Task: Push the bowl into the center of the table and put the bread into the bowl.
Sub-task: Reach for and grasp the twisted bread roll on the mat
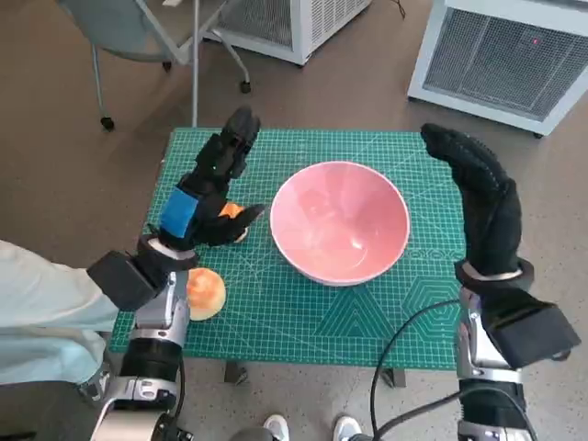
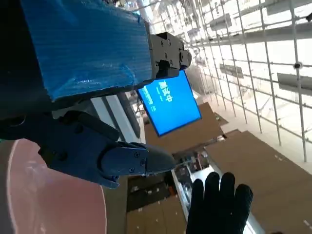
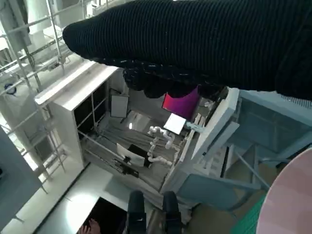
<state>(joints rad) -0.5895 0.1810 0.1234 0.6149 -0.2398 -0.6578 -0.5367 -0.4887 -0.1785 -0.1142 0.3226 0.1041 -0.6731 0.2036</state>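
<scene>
The pink bowl (image 1: 340, 220) stands upright and empty near the middle of the green mat (image 1: 303, 317); its rim also shows in the left wrist view (image 2: 48, 195) and the right wrist view (image 3: 292, 200). A pale round bread roll (image 1: 206, 292) lies near the mat's front left, beside my left forearm. My left hand (image 1: 216, 184) hovers left of the bowl, fingers stretched out and thumb pointing at the rim, holding nothing. A small orange piece (image 1: 230, 210) peeks out under it. My right hand (image 1: 478, 188) is raised just right of the bowl, fingers together and slightly curled, empty.
The mat covers the small table, with bare mat in front of the bowl. A wheeled chair (image 1: 138, 37) stands on the floor beyond the far left corner, and white slatted units (image 1: 510, 60) stand at the back. A person's feet (image 1: 308, 429) show at the near edge.
</scene>
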